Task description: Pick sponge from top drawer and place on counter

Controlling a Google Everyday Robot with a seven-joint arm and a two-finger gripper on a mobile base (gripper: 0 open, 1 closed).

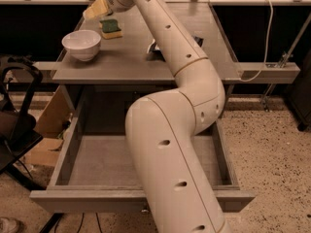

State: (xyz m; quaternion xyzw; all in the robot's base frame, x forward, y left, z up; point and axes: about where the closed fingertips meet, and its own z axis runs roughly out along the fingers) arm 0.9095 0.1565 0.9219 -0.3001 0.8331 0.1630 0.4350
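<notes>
The sponge (111, 28), green face up over yellow foam, lies flat on the grey counter (121, 62) at its far left, behind the white bowl. My gripper (99, 11) hovers just above and to the left of the sponge, open, with nothing in it; one yellowish finger (95, 8) shows. The top drawer (68, 152) is pulled out below the counter, and the part of its floor that shows is bare. My arm crosses its right half. A small knob (144, 210) shows under its front panel.
A white bowl (81, 43) stands on the counter's left front. A dark object (152, 47) lies mid-counter, partly hidden by my arm. A cardboard box (48, 127) and a black chair (14, 115) stand on the left. A cable (265, 33) hangs at the right.
</notes>
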